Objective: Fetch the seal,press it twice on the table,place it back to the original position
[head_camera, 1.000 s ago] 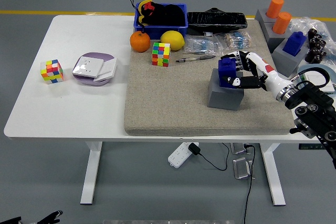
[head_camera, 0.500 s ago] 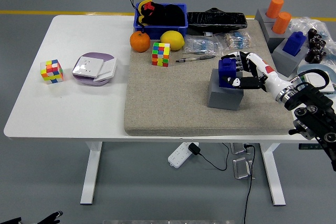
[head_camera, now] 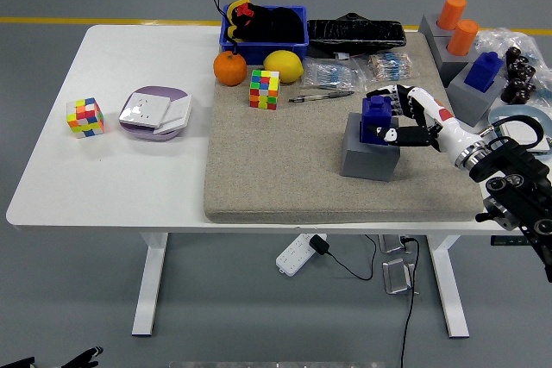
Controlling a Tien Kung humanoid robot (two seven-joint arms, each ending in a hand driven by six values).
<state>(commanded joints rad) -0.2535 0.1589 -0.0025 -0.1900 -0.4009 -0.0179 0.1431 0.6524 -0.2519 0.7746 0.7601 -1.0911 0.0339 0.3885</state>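
The blue seal point(head_camera: 373, 116) stands upright on a grey block point(head_camera: 368, 154) on the right part of the beige mat point(head_camera: 285, 170). My right hand point(head_camera: 398, 118) comes in from the right and its white and black fingers are curled around the seal's right side. The seal still rests on the block. My left fingertips just show at the bottom left edge of the view.
Behind the block lie a pen point(head_camera: 321, 96) and bagged items point(head_camera: 328, 74). A colour cube point(head_camera: 264, 89), a lemon point(head_camera: 283, 65), an orange point(head_camera: 229, 67) and a blue bin point(head_camera: 264, 25) stand at the mat's back. More seals on grey blocks point(head_camera: 473, 75) stand far right.
My right hand and forearm have shifted very slightly. The seal has stayed on the block.
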